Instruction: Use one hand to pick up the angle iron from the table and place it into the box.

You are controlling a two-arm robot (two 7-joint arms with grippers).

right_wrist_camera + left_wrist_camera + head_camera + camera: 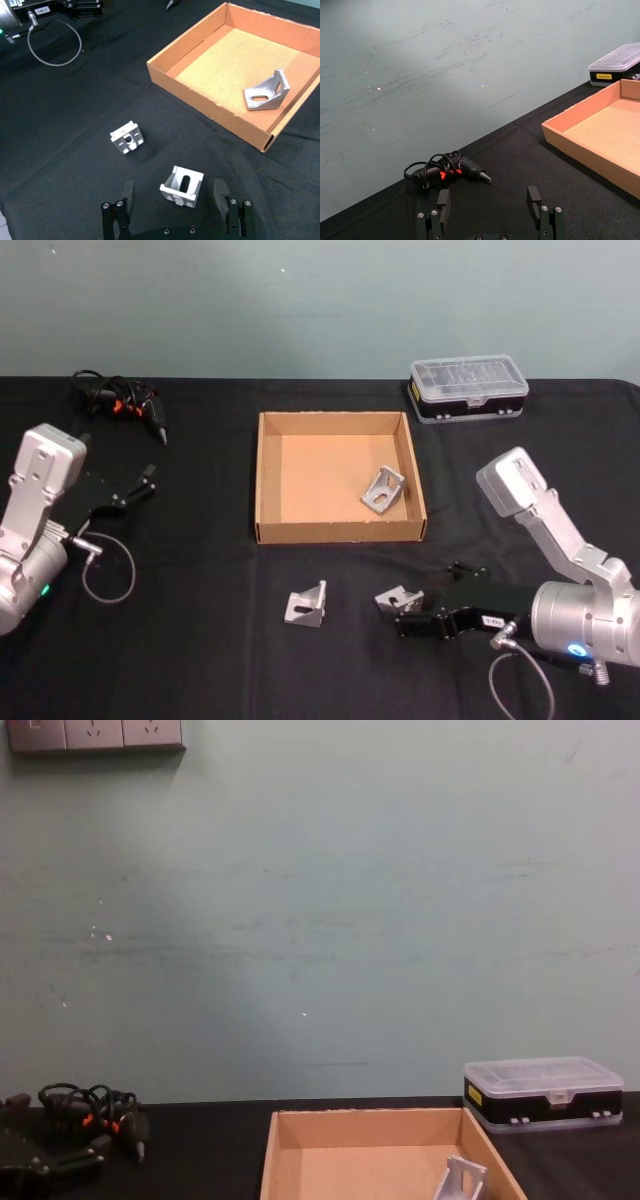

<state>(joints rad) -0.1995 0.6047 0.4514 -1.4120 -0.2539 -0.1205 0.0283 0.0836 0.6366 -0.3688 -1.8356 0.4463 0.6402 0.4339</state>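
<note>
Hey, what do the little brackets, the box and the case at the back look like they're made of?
Brackets, like the one at the right claw: bare metal, probably aluminium, matte silver-grey, slotted. Box: plain brown cardboard, raw cut edges. Case: plastic, clear lid over black base.

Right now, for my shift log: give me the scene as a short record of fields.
box: centre of table, one angle iron inside
loose iron A: on table before box
right tool: open, straddling loose iron B, not gripping
loose iron B: on table before box, right of A
left tool: open, parked at left
</note>
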